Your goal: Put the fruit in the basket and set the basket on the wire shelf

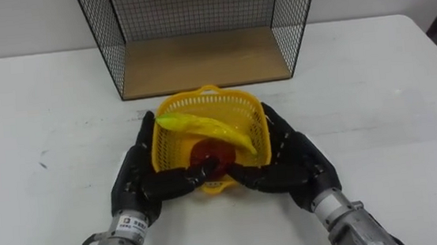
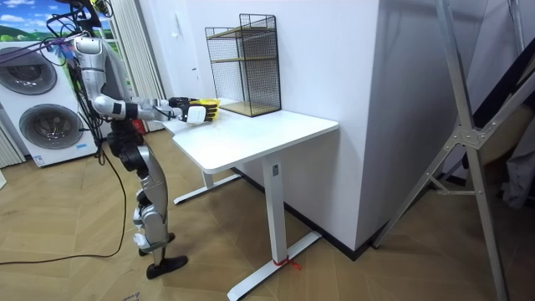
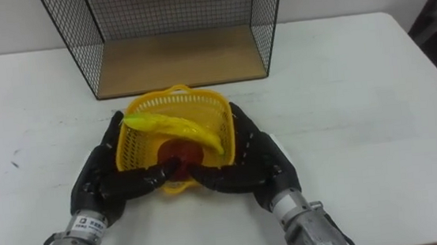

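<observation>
The left hand [image 1: 137,183] and right hand [image 1: 295,163] clasp the yellow mesh basket [image 1: 193,102] (banana [image 1: 203,127], red fruit [image 1: 210,152] inside).

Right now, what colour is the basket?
The basket is yellow; clearest in the left eye view.

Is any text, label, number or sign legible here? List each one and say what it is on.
No text can be read.
Label at the wrist of the left hand: print too small to read.
Basket, banana, wire shelf, table: no print visible.
</observation>
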Motion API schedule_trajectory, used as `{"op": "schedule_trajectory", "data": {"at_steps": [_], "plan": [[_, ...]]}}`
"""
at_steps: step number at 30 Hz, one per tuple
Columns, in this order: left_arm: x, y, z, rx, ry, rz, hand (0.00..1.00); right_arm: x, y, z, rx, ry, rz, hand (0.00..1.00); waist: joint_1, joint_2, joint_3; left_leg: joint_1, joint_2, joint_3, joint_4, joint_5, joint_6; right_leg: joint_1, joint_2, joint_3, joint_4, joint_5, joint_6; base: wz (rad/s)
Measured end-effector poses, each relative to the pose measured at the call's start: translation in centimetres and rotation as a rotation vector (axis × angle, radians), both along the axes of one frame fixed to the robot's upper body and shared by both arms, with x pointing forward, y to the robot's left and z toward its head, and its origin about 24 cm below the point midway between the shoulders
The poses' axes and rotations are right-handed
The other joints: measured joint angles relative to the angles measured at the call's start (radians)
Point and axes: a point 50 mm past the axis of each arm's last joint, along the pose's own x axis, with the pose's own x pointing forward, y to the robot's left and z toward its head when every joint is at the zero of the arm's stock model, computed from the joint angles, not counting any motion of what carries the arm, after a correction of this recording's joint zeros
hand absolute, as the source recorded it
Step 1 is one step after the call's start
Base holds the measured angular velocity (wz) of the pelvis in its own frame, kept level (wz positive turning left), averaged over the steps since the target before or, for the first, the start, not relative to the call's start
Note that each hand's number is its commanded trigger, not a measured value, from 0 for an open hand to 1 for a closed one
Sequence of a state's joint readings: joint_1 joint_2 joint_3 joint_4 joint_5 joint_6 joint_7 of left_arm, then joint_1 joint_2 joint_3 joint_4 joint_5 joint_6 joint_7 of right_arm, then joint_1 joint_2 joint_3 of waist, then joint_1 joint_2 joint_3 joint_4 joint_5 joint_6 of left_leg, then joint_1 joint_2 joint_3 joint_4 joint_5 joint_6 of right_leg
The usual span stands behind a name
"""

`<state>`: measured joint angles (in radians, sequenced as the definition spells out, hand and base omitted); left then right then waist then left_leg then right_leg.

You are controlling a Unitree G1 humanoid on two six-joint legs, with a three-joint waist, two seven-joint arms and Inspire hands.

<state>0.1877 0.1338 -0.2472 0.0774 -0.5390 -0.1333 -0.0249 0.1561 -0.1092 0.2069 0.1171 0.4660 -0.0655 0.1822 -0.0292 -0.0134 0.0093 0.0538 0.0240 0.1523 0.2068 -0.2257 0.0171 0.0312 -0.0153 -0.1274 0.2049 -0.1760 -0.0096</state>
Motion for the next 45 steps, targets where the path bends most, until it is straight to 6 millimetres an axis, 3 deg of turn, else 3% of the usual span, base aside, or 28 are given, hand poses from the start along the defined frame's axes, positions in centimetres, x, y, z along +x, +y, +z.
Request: {"op": "schedule_trajectory", "data": {"at_steps": [19,27,32,45], "plan": [[-0.1,-0.7,0.1,-0.012,-0.018,-0.021,0.00,1.5,1.0,1.3,-0.036,-0.055,-0.002,0.00,-0.010,0.003,0.0025,-0.008,-0.002,0.005,-0.001,0.000,0.000,-0.012,0.002,0.013,0.002,0.000,0.000,0.00],[-0.1,-1.4,0.5,-0.039,-0.029,-0.040,0.00,1.7,1.0,1.5,-0.039,-0.070,-0.037,0.00,-0.023,-0.022,0.0092,0.000,0.000,0.020,-0.003,0.000,0.000,-0.011,0.006,0.031,0.002,0.000,0.000,-0.06],[0.1,-1.9,0.6,-0.068,-0.032,-0.052,0.00,1.8,0.9,1.8,-0.040,-0.089,-0.069,0.00,-0.020,-0.022,0.0091,0.010,-0.001,0.033,-0.007,0.000,0.000,-0.009,0.007,0.045,0.002,0.001,0.001,-0.09],[1.2,-2.3,3.6,-0.092,-0.163,-0.069,0.00,2.3,0.8,4.9,-0.018,-0.226,-0.108,0.00,-0.020,-0.013,0.0060,0.011,0.000,0.033,-0.005,0.000,0.000,-0.007,0.007,0.045,0.001,0.002,0.000,0.00]]}}
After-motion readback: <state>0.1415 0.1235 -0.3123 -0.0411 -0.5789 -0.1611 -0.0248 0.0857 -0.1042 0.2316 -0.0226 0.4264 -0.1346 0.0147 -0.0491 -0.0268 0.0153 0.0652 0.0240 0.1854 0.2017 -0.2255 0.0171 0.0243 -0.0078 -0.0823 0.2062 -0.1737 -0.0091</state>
